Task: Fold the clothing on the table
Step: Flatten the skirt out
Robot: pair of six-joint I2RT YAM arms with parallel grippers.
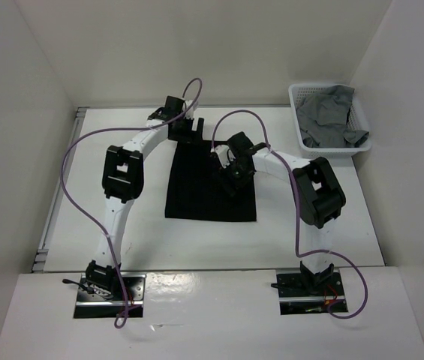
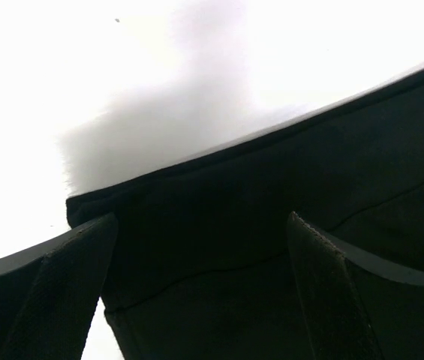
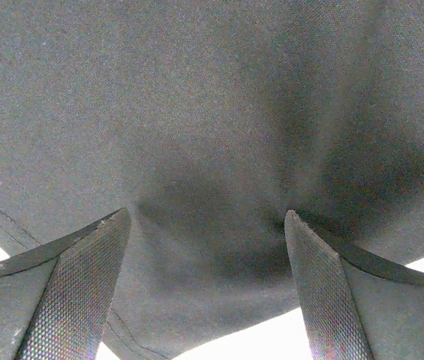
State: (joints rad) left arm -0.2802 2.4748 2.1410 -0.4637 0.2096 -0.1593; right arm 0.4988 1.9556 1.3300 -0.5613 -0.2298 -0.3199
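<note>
The black clothing point(image 1: 200, 187) lies flat on the white table point(image 1: 106, 135) as a rough rectangle. My left gripper point(image 1: 189, 132) is at its far left corner, open. In the left wrist view the hemmed edge of the clothing point(image 2: 272, 195) lies between the spread fingers point(image 2: 61, 300) of the left gripper point(image 2: 200, 247). My right gripper point(image 1: 232, 177) is over the cloth's upper right area, also open. In the right wrist view the right gripper point(image 3: 208, 225) has both fingertips point(image 3: 91, 277) down on the clothing point(image 3: 196, 112), which dips and creases between them.
A white lattice basket point(image 1: 299, 129) holding a grey garment point(image 1: 328, 116) stands at the far right corner. White walls enclose the table on three sides. Purple cables loop from both arms over the table.
</note>
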